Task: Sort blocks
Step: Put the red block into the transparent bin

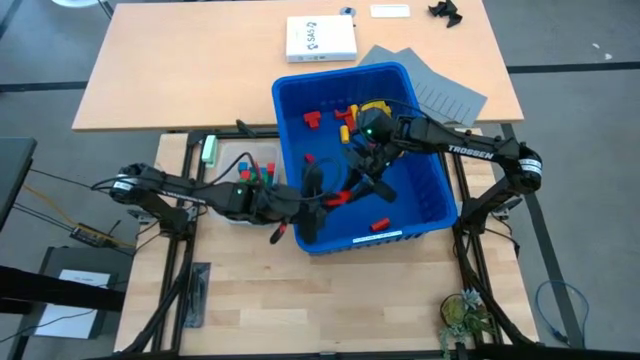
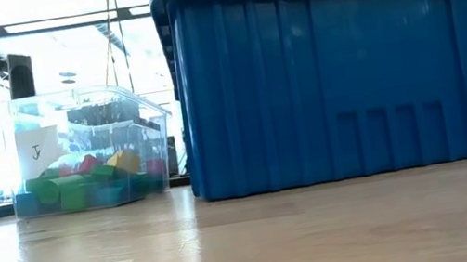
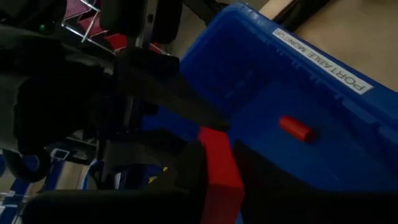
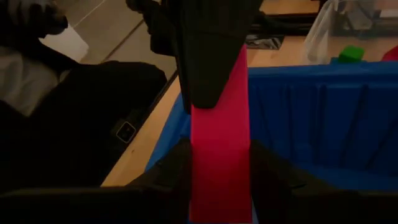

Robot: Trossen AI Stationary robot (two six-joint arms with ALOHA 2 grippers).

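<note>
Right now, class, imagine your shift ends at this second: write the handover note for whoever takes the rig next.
Left gripper: over the middle of the blue bin, shut on a red block.
Right gripper: over the middle of the bin, shut on the same long red block. The two grippers are close together; it looks like a handover, so check before moving either arm.
Blocks: some already in the clear tub left of the bin; loose blocks remain on the bin floor.
Done: part of the sort. Left: the held block and everything in the bin.
</note>
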